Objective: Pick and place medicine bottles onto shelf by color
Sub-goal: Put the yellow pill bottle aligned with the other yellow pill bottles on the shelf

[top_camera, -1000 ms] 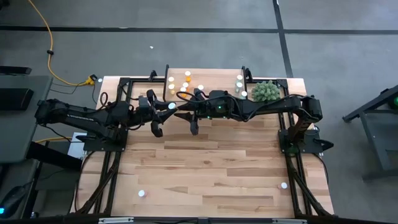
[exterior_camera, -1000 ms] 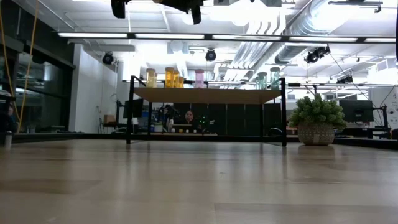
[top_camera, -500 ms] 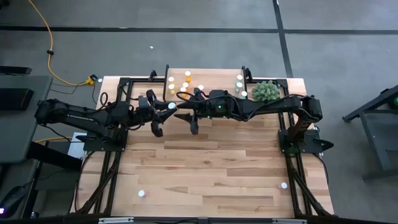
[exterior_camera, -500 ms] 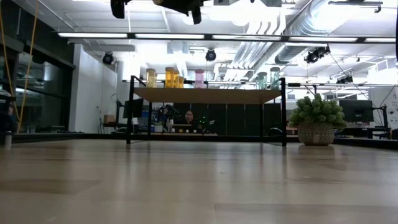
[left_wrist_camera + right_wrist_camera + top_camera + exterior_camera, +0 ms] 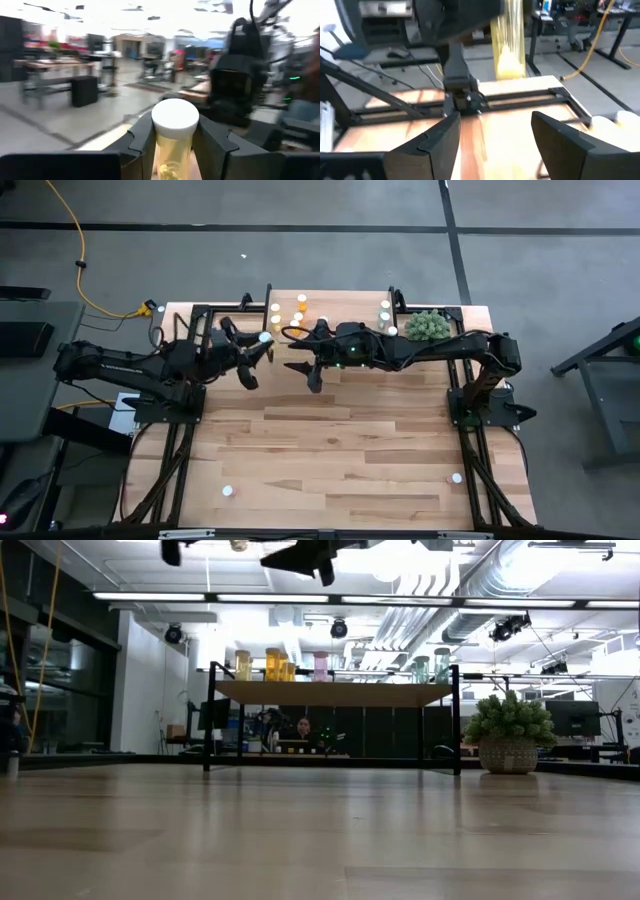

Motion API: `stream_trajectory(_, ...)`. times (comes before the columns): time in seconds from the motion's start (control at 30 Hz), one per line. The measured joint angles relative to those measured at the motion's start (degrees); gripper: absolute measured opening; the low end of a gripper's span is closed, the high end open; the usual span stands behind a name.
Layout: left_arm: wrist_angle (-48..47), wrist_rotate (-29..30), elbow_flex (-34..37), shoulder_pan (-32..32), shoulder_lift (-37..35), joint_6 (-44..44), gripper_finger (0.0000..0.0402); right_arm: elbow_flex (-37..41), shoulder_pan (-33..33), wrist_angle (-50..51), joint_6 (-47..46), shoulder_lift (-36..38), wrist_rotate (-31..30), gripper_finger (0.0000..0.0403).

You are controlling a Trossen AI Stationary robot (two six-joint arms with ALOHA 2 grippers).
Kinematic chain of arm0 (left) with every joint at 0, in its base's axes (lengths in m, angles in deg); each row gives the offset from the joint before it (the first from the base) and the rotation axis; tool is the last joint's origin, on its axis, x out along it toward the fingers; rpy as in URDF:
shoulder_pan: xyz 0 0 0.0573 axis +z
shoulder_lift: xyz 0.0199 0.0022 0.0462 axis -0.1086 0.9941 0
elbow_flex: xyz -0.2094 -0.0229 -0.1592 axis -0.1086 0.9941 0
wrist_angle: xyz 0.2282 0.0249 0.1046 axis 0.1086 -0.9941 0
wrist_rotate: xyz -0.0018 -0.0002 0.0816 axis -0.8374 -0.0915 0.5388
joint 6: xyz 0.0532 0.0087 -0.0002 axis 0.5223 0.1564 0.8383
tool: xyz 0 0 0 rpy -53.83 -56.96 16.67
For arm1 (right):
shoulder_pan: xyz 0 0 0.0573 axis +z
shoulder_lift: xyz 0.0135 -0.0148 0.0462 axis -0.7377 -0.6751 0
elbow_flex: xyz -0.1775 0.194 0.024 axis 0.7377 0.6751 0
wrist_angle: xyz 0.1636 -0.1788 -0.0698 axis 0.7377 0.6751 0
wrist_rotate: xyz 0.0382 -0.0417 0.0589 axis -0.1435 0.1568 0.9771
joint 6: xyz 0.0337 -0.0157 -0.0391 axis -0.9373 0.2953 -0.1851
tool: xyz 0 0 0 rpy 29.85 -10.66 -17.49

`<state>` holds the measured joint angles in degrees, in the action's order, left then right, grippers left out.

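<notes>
Yellow bottle [image 5: 174,135] clamped in left hand [image 5: 258,352] — right hand [image 5: 300,367] gapes empty; shelf [image 5: 330,692] partly stocked, strays [image 5: 228,491] remain on bench [image 5: 330,450].

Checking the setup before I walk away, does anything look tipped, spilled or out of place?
Nothing stands out. The bottles on the shelf stand upright, and the plant sits upright beside it. The left gripper holds a yellow bottle upright above the table.

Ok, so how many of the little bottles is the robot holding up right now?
1. The clear yellow plastic bottle with a white cap is pinched in the left gripper, high above the wooden table. The right gripper is open and empty.
</notes>
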<state>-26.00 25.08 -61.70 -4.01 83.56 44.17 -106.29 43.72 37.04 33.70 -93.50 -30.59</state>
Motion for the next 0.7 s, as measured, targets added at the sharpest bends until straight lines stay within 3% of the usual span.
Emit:
stream_trajectory(0.17,-9.0,6.9,-3.5,1.3,-3.1,2.6,0.0101,0.0,-1.5,4.8,1.2,2.2,-0.4,0.0236)
stream_trajectory(0.27,-14.3,6.3,-8.0,5.3,-2.4,3.9,0.0101,0.0,-2.3,5.0,1.2,3.4,-1.7,0.0236)
stream_trajectory(0.37,-17.8,1.8,-13.2,11.3,0.7,4.1,0.0101,0.0,-2.9,4.8,1.2,4.2,-2.1,0.0236)
stream_trajectory(0.5,-24.6,-9.1,-19.3,21.2,5.9,5.6,0.0101,0.0,-3.1,5.2,0.8,4.5,-2.3,0.0236)
stream_trajectory(0.7,-30.5,-36.5,-26.1,37.5,11.8,9.4,0.0101,0.0,-2.4,6.2,0.8,4.5,-2.2,0.0236)
